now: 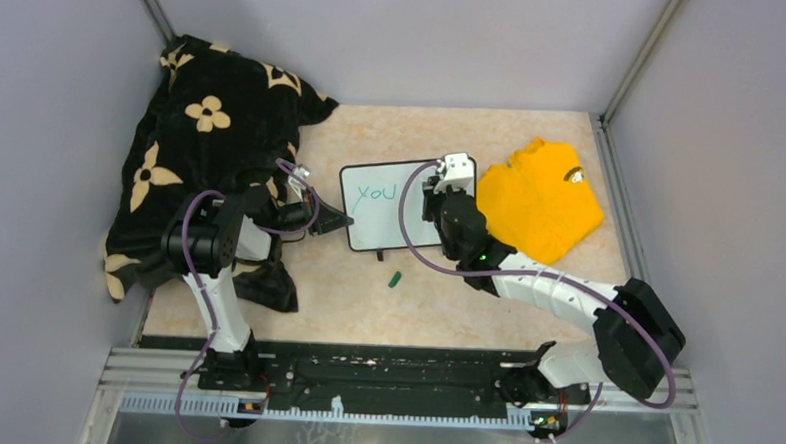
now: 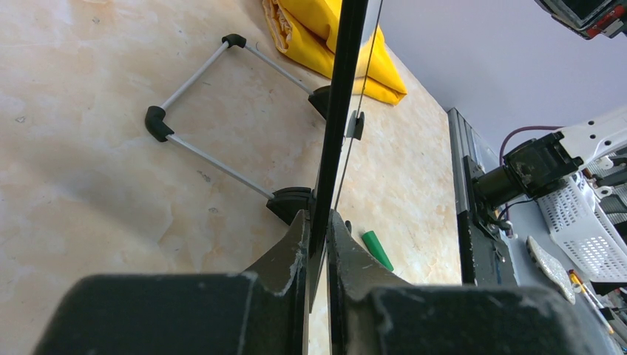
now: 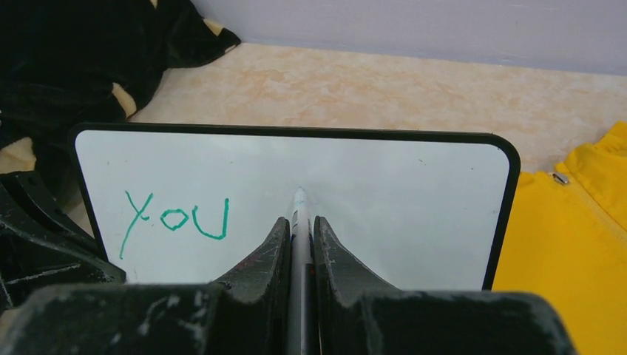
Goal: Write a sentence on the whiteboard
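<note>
Glossy, smooth whiteboard; matt, marbled table; perhaps velvety cloth blanket.

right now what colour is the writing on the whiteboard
Green: the writing reads "YOU" on the whiteboard, clearest in the right wrist view.

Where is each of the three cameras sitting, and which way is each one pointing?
Top external: above and behind the robot, looking down at the table; left arm and right arm show, at the whiteboard.
Left wrist: low at the board's edge, looking along it toward the yellow shirt; left jaws shut on the frame.
Right wrist: facing the board's front and green YOU; right jaws shut on a marker.
Shared: both wrist views show whiteboard and shirt.
</note>
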`<state>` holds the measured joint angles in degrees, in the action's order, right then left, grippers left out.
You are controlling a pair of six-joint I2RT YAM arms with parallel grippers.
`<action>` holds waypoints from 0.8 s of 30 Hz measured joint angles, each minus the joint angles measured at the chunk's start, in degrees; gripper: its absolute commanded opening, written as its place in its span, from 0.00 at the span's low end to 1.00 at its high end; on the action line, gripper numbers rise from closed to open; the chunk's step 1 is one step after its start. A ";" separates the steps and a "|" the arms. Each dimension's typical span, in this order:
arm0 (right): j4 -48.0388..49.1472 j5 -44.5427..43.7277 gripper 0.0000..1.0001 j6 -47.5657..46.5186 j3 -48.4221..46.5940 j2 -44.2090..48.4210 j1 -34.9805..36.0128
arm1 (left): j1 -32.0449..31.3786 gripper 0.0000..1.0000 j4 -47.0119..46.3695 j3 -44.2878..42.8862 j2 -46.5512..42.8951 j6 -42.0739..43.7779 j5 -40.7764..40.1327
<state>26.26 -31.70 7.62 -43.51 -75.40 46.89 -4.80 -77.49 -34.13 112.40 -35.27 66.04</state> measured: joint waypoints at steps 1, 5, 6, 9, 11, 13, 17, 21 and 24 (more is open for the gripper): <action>0.11 -0.11 0.00 -0.04 -0.02 -0.17 0.00 | 0.00 0.00 0.00 0.00 0.00 0.00 0.00; 0.31 -0.20 0.00 -0.11 -0.13 -1.29 0.00 | 0.00 0.00 0.00 -0.02 0.00 0.00 0.00; 0.31 -0.20 0.00 -0.11 -0.15 -1.66 0.00 | 0.00 0.00 0.02 -0.02 0.00 0.00 0.02; 0.33 -0.17 0.00 -0.11 -0.57 -2.73 -0.09 | 0.00 0.00 0.02 -0.02 0.00 0.00 0.00; 0.39 -0.15 0.00 -0.13 -0.92 -3.10 -0.09 | 0.00 0.00 0.02 -0.04 -0.02 -0.02 -0.02; 0.37 -0.11 0.00 -0.13 -1.27 -3.23 -0.09 | 0.00 0.00 0.02 -0.07 -0.02 -0.02 0.00; 0.85 0.11 0.00 -0.15 -2.03 -3.91 -0.09 | 0.00 0.00 0.04 -0.09 0.00 -0.02 0.00; 0.94 0.74 0.00 -0.11 -2.05 -4.02 -0.09 | 0.00 0.00 0.04 -0.13 -0.02 -0.02 0.00; 0.85 1.55 0.00 -0.04 -2.05 -4.13 -0.09 | 0.00 0.00 0.07 -0.13 -0.02 -0.02 0.00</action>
<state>27.11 -30.15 7.57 -45.56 -79.53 46.81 -4.80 -77.43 -34.26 112.38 -35.29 66.04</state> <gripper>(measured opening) 0.111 0.136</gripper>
